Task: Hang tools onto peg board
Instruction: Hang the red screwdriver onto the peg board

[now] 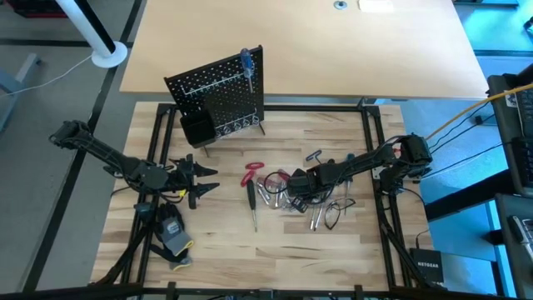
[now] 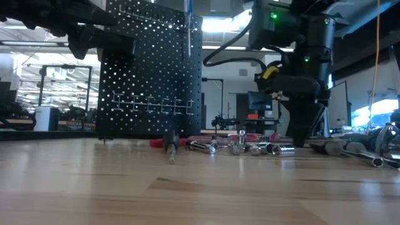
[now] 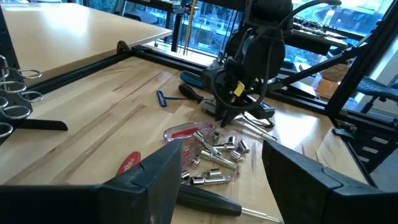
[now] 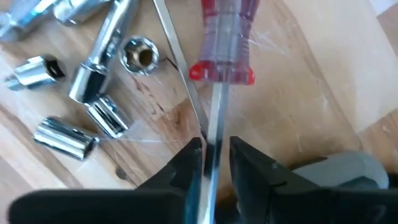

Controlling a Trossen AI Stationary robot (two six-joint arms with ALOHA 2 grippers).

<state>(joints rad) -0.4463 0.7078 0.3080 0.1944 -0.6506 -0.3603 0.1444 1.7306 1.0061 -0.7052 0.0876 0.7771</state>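
Down among the scattered silver sockets, the right gripper is pinching the metal shaft of a red clear-handled screwdriver lying on the table, while the left gripper is waiting half open, well apart from the peg board.

You saw the peg board upright on the worktop, with a blue-handled screwdriver hanging on it. The right gripper was low over the scattered tools. The left gripper waited near the glove.
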